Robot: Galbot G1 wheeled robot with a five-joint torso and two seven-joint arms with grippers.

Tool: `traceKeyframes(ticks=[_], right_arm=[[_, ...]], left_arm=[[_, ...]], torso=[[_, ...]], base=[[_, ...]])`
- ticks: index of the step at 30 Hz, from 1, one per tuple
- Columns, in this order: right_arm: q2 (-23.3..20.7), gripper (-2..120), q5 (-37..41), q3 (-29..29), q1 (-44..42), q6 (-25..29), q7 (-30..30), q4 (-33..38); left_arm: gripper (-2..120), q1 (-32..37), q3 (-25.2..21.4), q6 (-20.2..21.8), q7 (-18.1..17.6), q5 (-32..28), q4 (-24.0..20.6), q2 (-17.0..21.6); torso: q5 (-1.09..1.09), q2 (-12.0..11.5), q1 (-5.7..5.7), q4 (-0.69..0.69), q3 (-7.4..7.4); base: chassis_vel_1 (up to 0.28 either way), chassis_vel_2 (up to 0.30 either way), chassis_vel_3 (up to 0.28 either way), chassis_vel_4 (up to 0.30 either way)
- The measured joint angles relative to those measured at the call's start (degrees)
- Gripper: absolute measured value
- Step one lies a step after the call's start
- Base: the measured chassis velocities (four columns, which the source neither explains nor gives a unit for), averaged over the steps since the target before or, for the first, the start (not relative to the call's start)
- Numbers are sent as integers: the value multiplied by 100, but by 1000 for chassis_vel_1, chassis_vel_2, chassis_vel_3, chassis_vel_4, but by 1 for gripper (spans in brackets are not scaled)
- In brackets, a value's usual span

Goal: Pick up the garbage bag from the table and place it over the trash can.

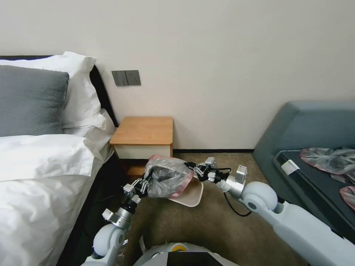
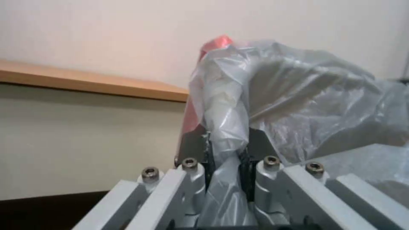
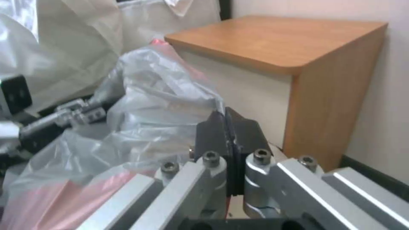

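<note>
Overhead, my left hand [image 1: 142,186] and right hand [image 1: 197,170] stretch the garbage bag [image 1: 166,177] open above the trash can [image 1: 190,195], in front of the tabletop [image 1: 143,130]. Left wrist: jaws clenched on plastic. Right wrist: pinching the rim. Uneven pulling could tear this thin film or tip the bin.

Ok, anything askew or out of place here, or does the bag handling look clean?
One thing: the trash can sits tilted, its cream rim angled toward the camera rather than level. The garbage bag bunches above it, pinched between the left end effector and right end effector, not yet over the rim. The table top is bare.
</note>
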Motion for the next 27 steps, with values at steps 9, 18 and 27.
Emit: traceKeyframes(ticks=[9, 18, 27], right_arm=[[-193, 0, -118, 300, -417, 168, -82, -3], [-201, 0, -393, 506, -833, 349, -148, -48], [-127, 20, -829, 791, -1080, 585, -210, -272]], left_arm=[[9, -38, -59, -42, 24, -265, 16, 9], [9, -79, -77, 148, -99, -614, -8, 23], [9, -89, -46, 364, -376, -693, -56, 17]], torso=[[0, 0, 0, 0, 0], [0, 0, 0, 0, 0], [0, 0, 0, -1, 0]], base=[[0, 0, 0, 0], [0, 0, 0, 0], [0, 0, 0, 0]])
